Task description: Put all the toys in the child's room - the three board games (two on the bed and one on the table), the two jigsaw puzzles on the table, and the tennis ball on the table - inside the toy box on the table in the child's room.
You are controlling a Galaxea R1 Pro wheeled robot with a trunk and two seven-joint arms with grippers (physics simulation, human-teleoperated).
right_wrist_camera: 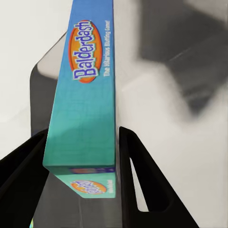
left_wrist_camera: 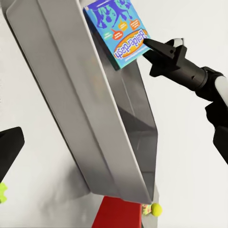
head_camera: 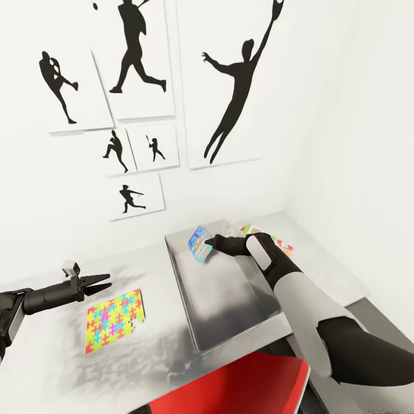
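Nearest me sits a glossy red chair seat (head_camera: pixel 247 385), then the pale table (head_camera: pixel 52 368) with a flat, bright jigsaw puzzle (head_camera: pixel 114 319) lying beside my left gripper (head_camera: pixel 103 283), its tapered black fingers parted on nothing. Farther on, my right gripper (head_camera: pixel 208 242) clamps the slim cardboard board game (head_camera: pixel 199 242), tilted over the far end of the shallow brushed-metal toy box (head_camera: pixel 230 299).

Brushed, dully reflective metal toy box (head_camera: pixel 230 310) on a matt grey table (head_camera: pixel 52 368); glossy printed cardboard board game (head_camera: pixel 199 242).
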